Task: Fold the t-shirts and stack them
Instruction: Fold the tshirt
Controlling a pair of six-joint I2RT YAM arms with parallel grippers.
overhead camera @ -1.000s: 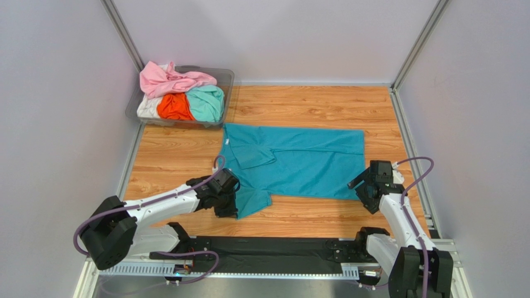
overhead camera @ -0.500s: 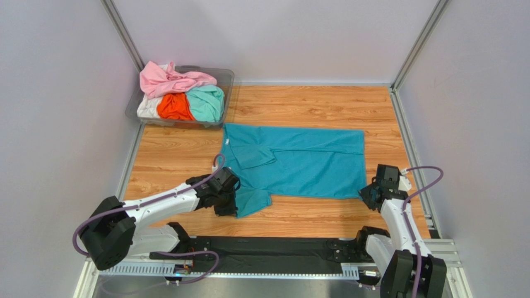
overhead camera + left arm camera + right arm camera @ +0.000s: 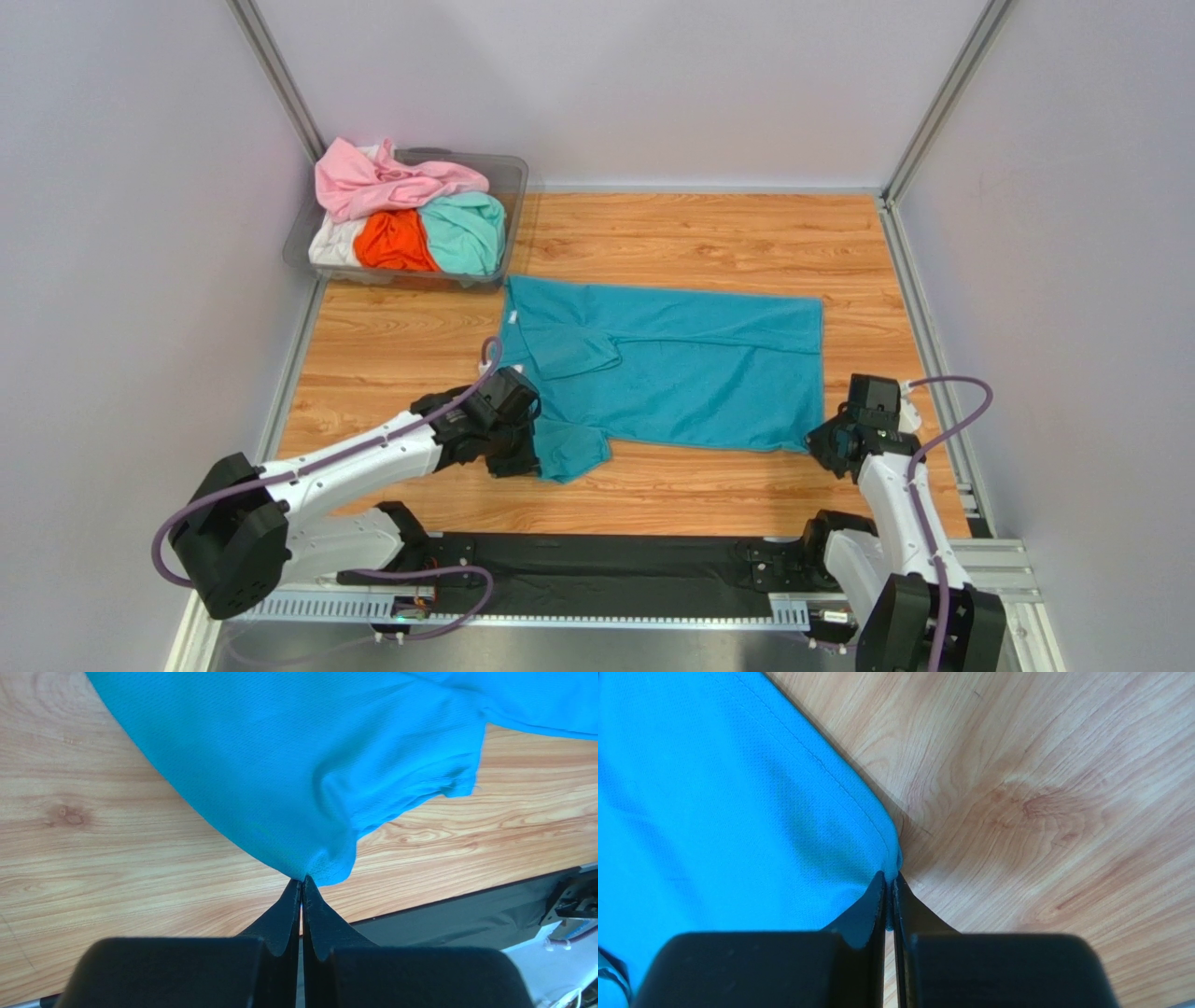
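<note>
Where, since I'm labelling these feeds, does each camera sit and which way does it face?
Top external: above and behind the robot, looking down on the table, the spread teal t-shirt and the tub of other shirts; left arm and right arm show.
Left wrist: on the left arm, looking along the shut left pincer pinching the sleeve; only its fingers show.
Right wrist: on the right arm, looking along the shut right pincer gripping a hem corner; only its fingers show.
Shared: both wrist views show the teal t-shirt on wood.
</note>
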